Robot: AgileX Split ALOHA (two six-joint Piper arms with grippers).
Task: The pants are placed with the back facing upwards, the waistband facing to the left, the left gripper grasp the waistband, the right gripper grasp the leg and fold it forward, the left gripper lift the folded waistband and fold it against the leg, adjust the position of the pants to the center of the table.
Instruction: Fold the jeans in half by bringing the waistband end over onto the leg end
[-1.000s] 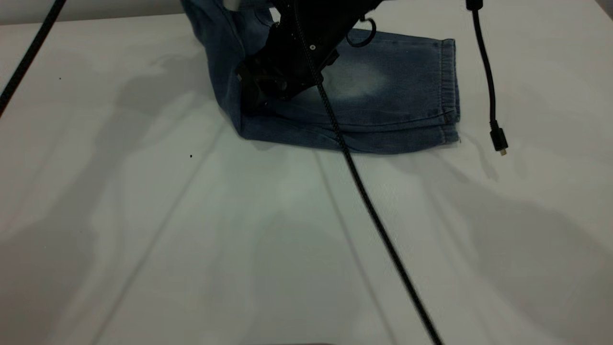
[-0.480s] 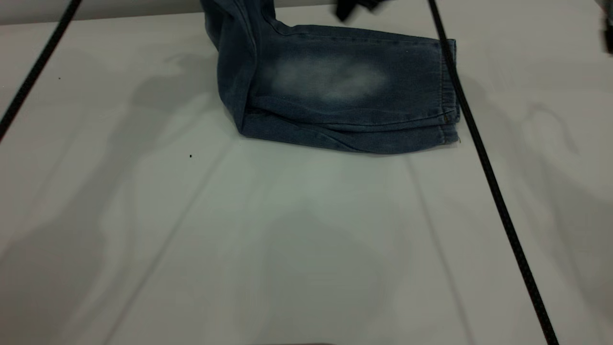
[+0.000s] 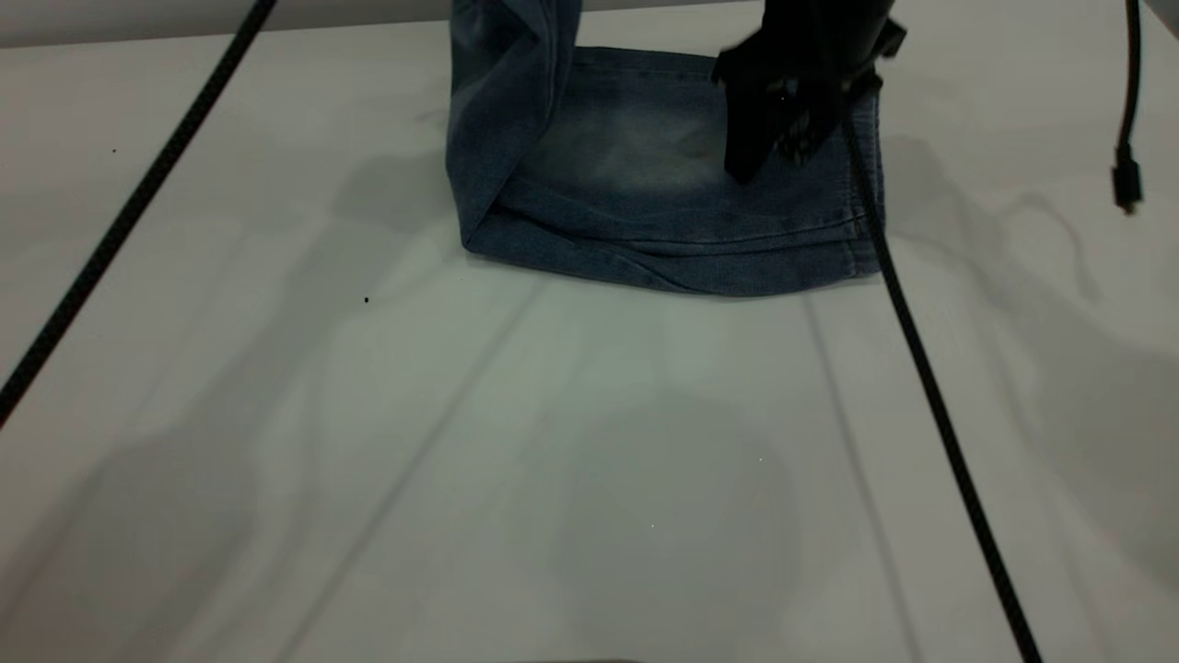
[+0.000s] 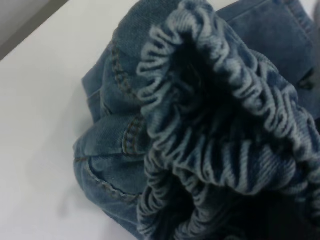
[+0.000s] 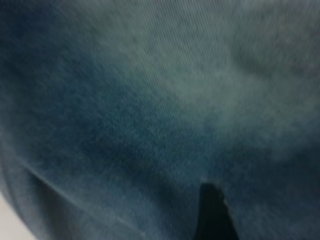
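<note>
The blue denim pants (image 3: 645, 230) lie folded lengthwise at the back of the white table (image 3: 553, 460). The plain leg with its pale patch (image 3: 626, 147) is on top. The pants' left end rises as a hanging fold (image 3: 502, 101) out of the top of the exterior view. The left gripper is out of that view. The gathered elastic waistband (image 4: 210, 100) fills the left wrist view, bunched right at the camera and lifted off the table. The right gripper (image 3: 772, 164) hangs low over the leg near the cuff (image 3: 861, 175). Denim (image 5: 150, 100) fills the right wrist view.
A black braided cable (image 3: 930, 387) runs from the right gripper across the table to the front right. Another black cable (image 3: 120, 221) slants across the left side. A loose cable with a plug (image 3: 1126, 184) dangles at the far right.
The lifted waistband end has moved to the right, over the leg. The black arm left the pants' middle, rose out of view, and has come down near the cuff. The cables swung along.
</note>
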